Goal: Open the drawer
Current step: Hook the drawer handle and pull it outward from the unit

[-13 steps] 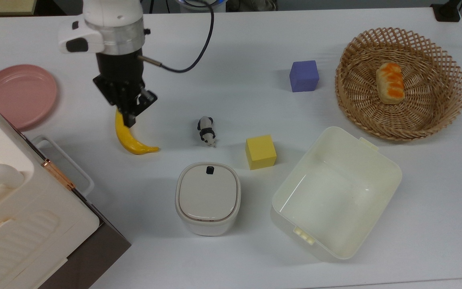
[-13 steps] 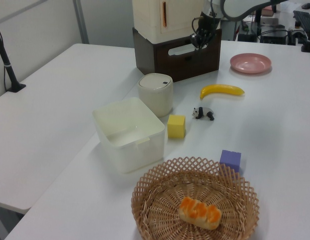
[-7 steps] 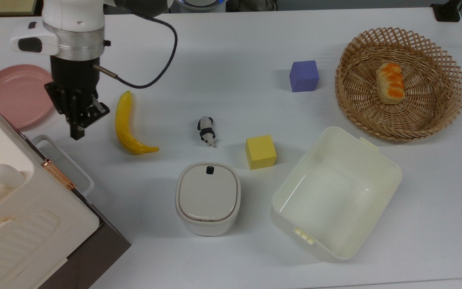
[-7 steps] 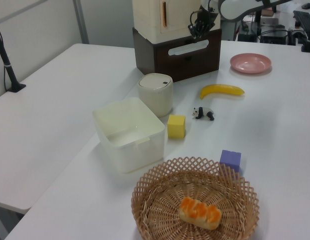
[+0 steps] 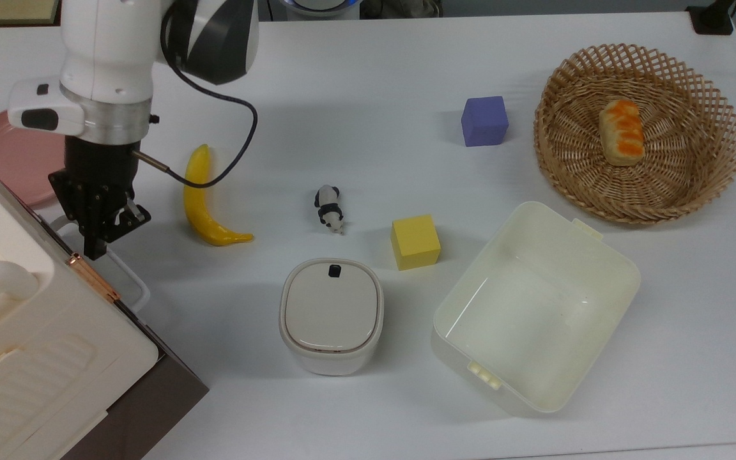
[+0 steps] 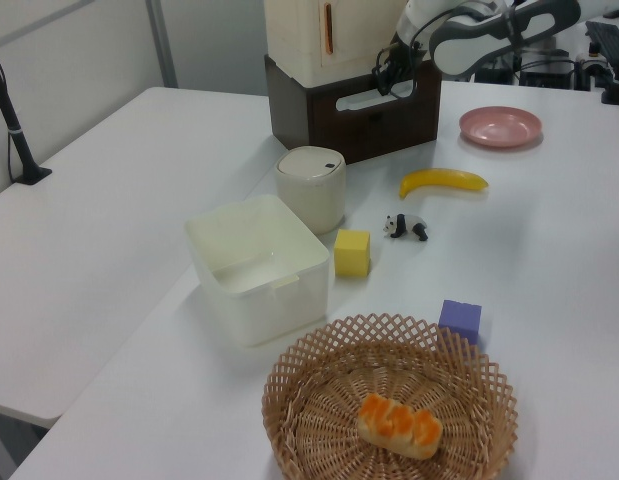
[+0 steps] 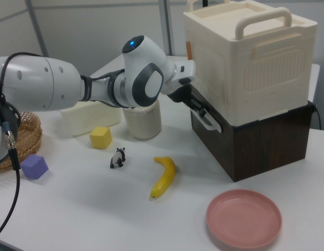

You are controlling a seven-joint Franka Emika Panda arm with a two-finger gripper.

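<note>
Banana [image 5: 205, 204], toy panda [image 5: 329, 208], yellow cube [image 5: 415, 242], purple cube [image 5: 484, 121], basket [image 5: 694, 185]

I see a white table [image 5: 381, 83] under everything. The drawer [image 7: 256, 144] has a dark brown front with a white loop handle [image 5: 131, 281], and a cream box [image 7: 250, 57] on top has a copper-coloured clasp [image 5: 92, 276]. The arm [image 7: 73, 89] is white with dark grey patches and one blue light; its gripper [image 5: 96, 246] is black. The plate [image 7: 244, 217] is pink, the banana [image 5: 205, 204] yellow. The toy panda [image 5: 328, 207] is black and white. One cube [image 5: 415, 242] is yellow, the other cube [image 5: 484, 121] purple. The tan basket [image 5: 694, 185] is open lattice weave, holding a cream bun [image 5: 621, 131] with orange stripes. The tub [image 5: 534, 306] is cream, and the bin [image 5: 331, 316] white with a grey lid.
</note>
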